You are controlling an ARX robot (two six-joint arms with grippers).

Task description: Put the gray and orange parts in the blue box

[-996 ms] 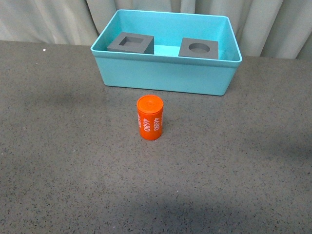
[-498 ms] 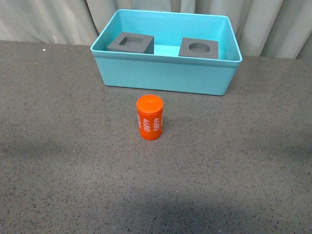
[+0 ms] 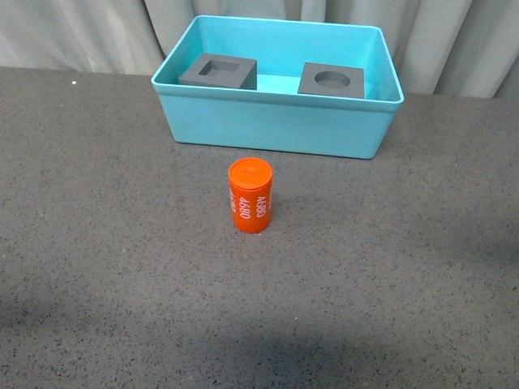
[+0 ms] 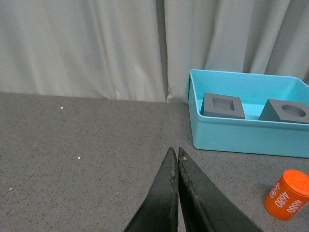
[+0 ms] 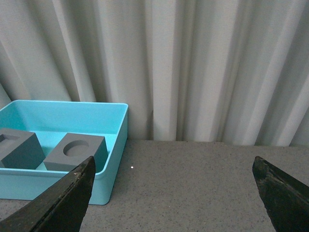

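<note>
On the dark surface [image 3: 97,267] the blue box [image 3: 268,121] already holds the square-hole cube [image 3: 217,71] and the round-hole cube [image 3: 331,81]. The orange cylinder [image 3: 250,196] stands upright near its front wall, so I judge only this step is left for you. Your left gripper [image 4: 175,151] is closed and empty, and your right gripper [image 5: 174,162] is wide open and empty. Bring the open one around the cylinder.

The near wall of the blue box [image 3: 272,121] hides the lower parts of the square-recess cube [image 3: 217,73] and the round-recess cube [image 3: 331,82].
</note>
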